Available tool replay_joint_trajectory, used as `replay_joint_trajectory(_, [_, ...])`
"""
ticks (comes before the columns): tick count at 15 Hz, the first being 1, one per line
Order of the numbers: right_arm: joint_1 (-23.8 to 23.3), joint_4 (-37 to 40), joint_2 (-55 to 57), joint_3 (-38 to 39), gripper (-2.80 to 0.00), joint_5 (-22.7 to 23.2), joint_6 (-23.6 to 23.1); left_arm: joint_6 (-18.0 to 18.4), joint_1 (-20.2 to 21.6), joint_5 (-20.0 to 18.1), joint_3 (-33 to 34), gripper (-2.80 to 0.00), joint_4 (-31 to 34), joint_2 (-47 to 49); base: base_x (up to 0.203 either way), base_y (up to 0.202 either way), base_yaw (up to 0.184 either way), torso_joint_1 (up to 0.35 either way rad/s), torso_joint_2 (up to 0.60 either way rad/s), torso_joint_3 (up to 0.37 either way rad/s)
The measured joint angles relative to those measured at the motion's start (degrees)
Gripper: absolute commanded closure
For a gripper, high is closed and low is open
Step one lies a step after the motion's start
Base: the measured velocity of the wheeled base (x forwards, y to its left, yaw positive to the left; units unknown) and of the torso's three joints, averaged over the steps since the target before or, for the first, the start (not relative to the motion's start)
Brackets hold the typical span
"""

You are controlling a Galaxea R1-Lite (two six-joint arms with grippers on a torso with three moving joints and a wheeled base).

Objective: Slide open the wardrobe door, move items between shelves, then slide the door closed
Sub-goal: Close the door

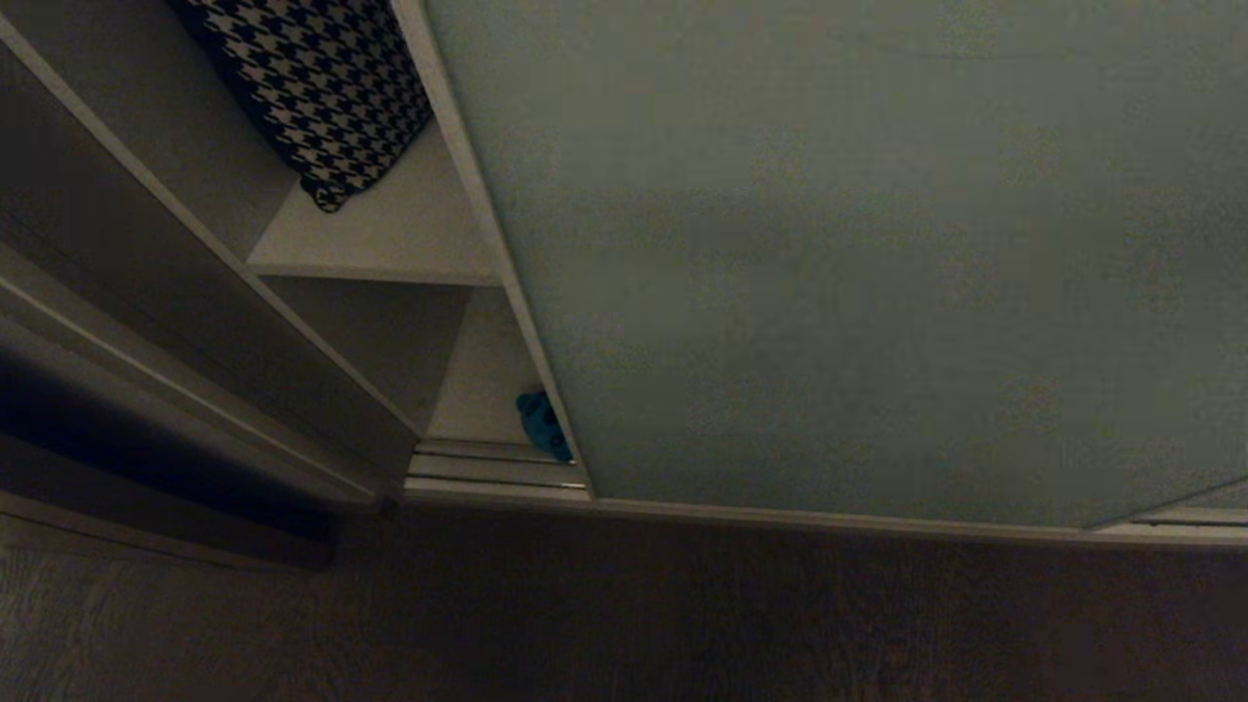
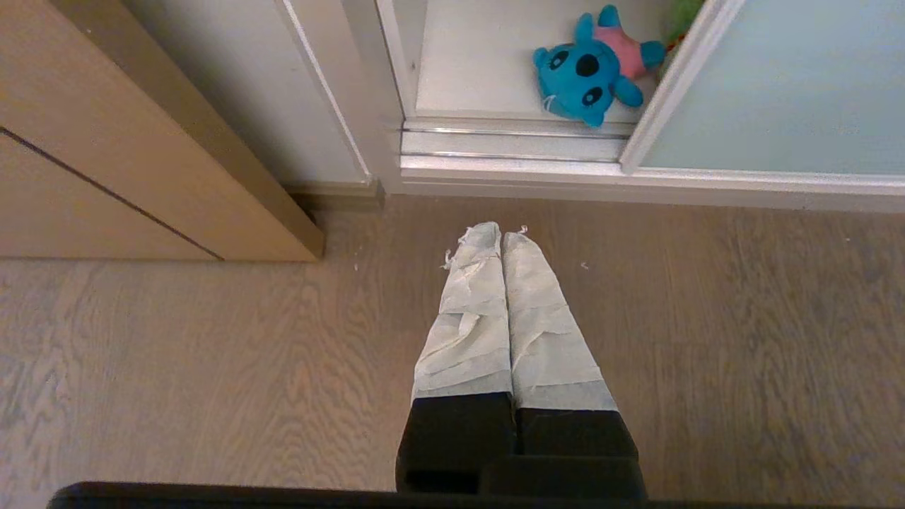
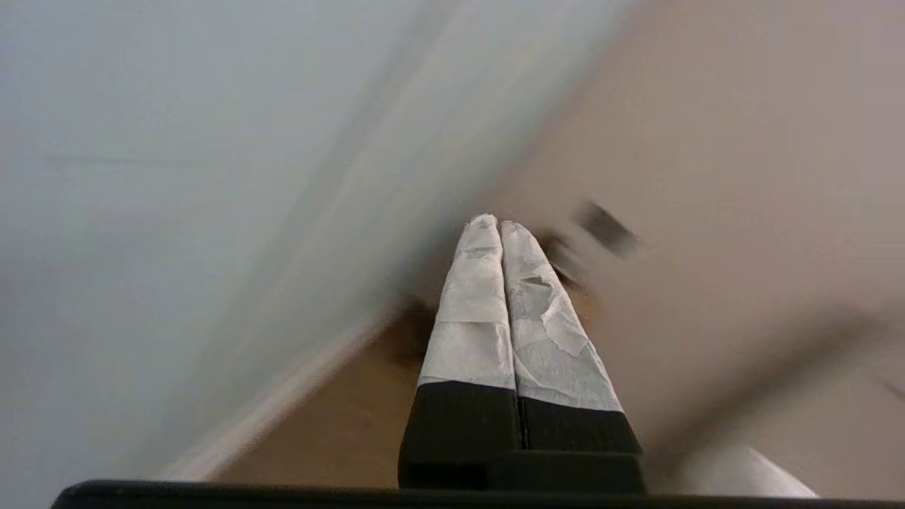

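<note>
Risking no pinch: teal-blue toy [image 2: 588, 73] lying at upper right of the left wrist view on the bottom shelf [image 2: 474, 63], partly behind the sliding wardrobe door [image 1: 858, 263] edge — closing now meaning sliding the door past in front of it. Left tool [image 2: 501, 233] hanging over the floor [image 2: 742, 318], tips pressed together, holding nothing; right tool [image 3: 499, 225] likewise narrow, empty — blurring beside the panel.

Left end effector [image 2: 501, 233] closed, pointing mostly forward; right end effector [image 3: 499, 225] closed.
</note>
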Motion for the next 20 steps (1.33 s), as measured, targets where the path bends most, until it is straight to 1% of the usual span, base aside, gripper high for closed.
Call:
replay_joint_trajectory(3, [-12.0,-0.8,6.1,0.0,0.0,2.6,0.7,0.0,0.0,0.0,0.0,0.0,0.0,0.0,0.0,0.0,0.0,0.0,0.0,0.0])
replay_joint_trajectory(6, [-21.4,-3.8,12.0,-0.4,0.0,5.5,1.6,0.0,0.0,0.0,0.0,0.0,0.0,0.0,0.0,0.0,0.0,0.0,0.0,0.0])
replay_joint_trajectory(8, [-25.8,-5.7,16.1,-1.5,0.0,8.3,4.2,0.0,0.0,0.0,0.0,0.0,0.0,0.0,0.0,0.0,0.0,0.0,0.0,0.0])
replay_joint_trajectory(9, [-27.2,-5.9,18.6,-2.8,0.0,10.5,5.7,0.0,0.0,0.0,0.0,0.0,0.0,0.0,0.0,0.0,0.0,0.0,0.0,0.0])
replay_joint_trajectory(11, [-28.4,-5.6,24.0,-6.8,0.0,16.0,9.1,0.0,0.0,0.0,0.0,0.0,0.0,0.0,0.0,0.0,0.0,0.0,0.0,0.0])
replay_joint_trajectory(12, [-28.6,-4.7,27.1,-10.0,0.0,19.3,11.0,0.0,0.0,0.0,0.0,0.0,0.0,0.0,0.0,0.0,0.0,0.0,0.0,0.0])
replay_joint_trajectory(14, [-28.6,-0.6,32.8,-17.8,0.0,27.2,15.8,0.0,0.0,0.0,0.0,0.0,0.0,0.0,0.0,0.0,0.0,0.0,0.0,0.0])
replay_joint_trajectory(15, [-28.6,2.2,35.7,-22.3,0.0,32.5,19.3,0.0,0.0,0.0,0.0,0.0,0.0,0.0,0.0,0.0,0.0,0.0,0.0,0.0])
replay_joint_trajectory(16, [-28.6,4.7,38.1,-25.5,0.0,38.8,23.6,0.0,0.0,0.0,0.0,0.0,0.0,0.0,0.0,0.0,0.0,0.0,0.0,0.0])
replay_joint_trajectory(18, [-28.8,6.5,41.7,-28.1,0.0,50.9,32.0,0.0,0.0,0.0,0.0,0.0,0.0,0.0,0.0,0.0,0.0,0.0,0.0,0.0])
replay_joint_trajectory(19, [-28.9,6.4,43.0,-28.6,0.0,56.0,35.6,0.0,0.0,0.0,0.0,0.0,0.0,0.0,0.0,0.0,0.0,0.0,0.0,0.0])
replay_joint_trajectory(20, [-29.0,6.1,43.8,-28.8,0.0,60.0,38.3,0.0,0.0,0.0,0.0,0.0,0.0,0.0,0.0,0.0,0.0,0.0,0.0,0.0])
